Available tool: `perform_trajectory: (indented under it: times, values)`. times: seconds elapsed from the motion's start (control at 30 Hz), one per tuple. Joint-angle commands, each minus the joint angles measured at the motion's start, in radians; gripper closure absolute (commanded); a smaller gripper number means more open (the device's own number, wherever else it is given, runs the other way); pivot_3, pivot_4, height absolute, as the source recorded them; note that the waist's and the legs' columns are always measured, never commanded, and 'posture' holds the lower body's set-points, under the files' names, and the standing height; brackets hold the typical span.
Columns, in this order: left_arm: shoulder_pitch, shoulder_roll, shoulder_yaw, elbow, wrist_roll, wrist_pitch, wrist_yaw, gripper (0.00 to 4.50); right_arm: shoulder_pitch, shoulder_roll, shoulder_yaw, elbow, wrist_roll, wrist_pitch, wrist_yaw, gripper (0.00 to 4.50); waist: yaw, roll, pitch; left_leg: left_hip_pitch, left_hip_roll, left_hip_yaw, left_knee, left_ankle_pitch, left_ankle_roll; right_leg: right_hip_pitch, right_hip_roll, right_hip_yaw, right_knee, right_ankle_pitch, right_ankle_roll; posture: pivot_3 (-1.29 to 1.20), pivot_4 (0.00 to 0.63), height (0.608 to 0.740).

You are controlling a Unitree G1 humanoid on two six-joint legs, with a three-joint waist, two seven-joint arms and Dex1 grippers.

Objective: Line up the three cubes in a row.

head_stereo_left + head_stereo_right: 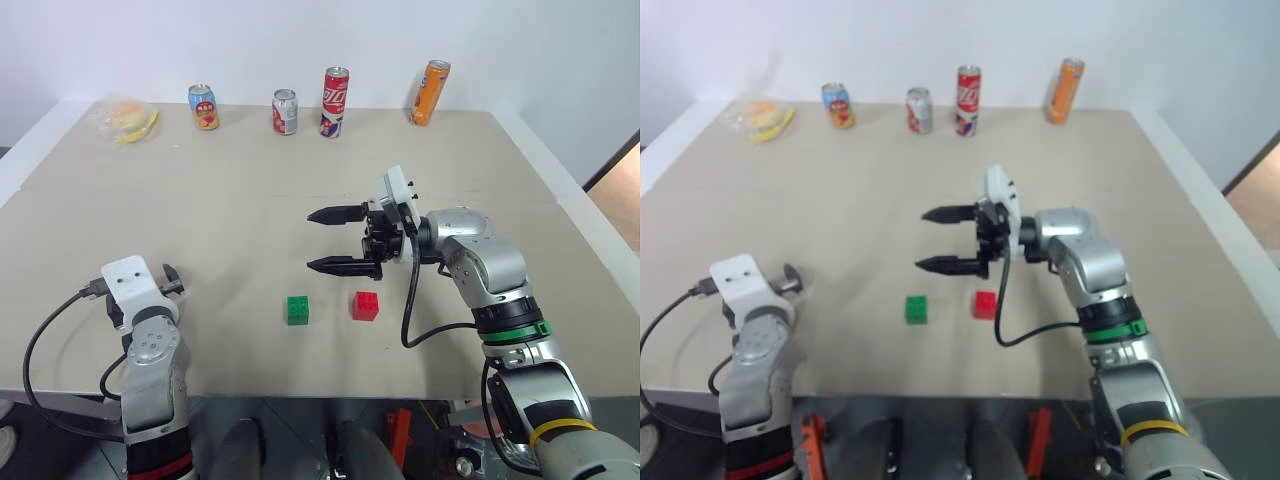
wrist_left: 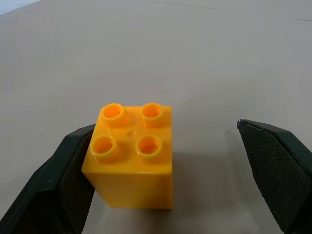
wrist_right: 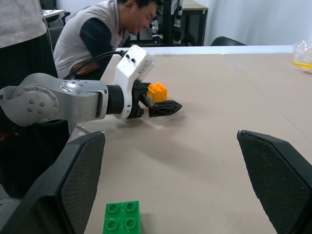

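Yellow-orange cube [image 2: 130, 157] between left claw [image 2: 165, 170] (open)

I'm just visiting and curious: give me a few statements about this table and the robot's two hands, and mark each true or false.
1. The yellow-orange cube sits between the left gripper's open fingers. True.
2. The right gripper is clamped on the red cube. False: it is open and above the table, holding nothing.
3. The green cube lies beside the red cube, apart from it. True.
4. Two cans stand at the far edge. False: four do.
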Motion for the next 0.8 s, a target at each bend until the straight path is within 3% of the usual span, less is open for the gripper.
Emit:
perform_trajectory:
  times: [0.03,0.5,0.6,0.8]
  values:
    - [0.013,0.007,0.007,-0.048,-0.006,-0.013,-0.007,0.05,-0.026,0.002,-0.027,-0.018,0.011,-0.015,0.001,0.0,0.0,0.0,0.0,0.0,0.0,0.0,0.0,0.0,0.0,0.0,0.0,0.0,0.0,0.0,0.0,0.0,0.15,0.74]
    - [0.086,0.088,0.047,-0.09,-0.065,-0.076,-0.121,0.05,-0.026,0.01,-0.027,-0.012,0.013,-0.019,-0.002,0.0,0.0,0.0,0.0,0.0,0.0,0.001,0.0,0.0,0.0,-0.001,-0.001,0.0,0.0,-0.001,-0.001,0.0,0.15,0.74]
    - [0.089,0.076,0.048,-0.078,-0.066,-0.08,-0.106,0.88,-0.023,0.012,-0.029,-0.015,0.012,-0.018,-0.004,0.0,0.0,0.0,0.0,0.0,0.0,0.001,0.0,0.0,0.0,-0.001,-0.001,0.0,0.0,-0.001,-0.001,0.0,0.15,0.74]
    - [0.085,0.08,0.043,-0.065,-0.065,-0.074,-0.106,2.94,-0.024,0.007,-0.03,-0.016,0.011,-0.016,-0.005,0.0,0.0,0.0,0.0,0.0,0.001,0.001,-0.001,0.0,0.0,-0.001,-0.001,0.0,0.0,-0.001,-0.002,0.0,0.15,0.74]
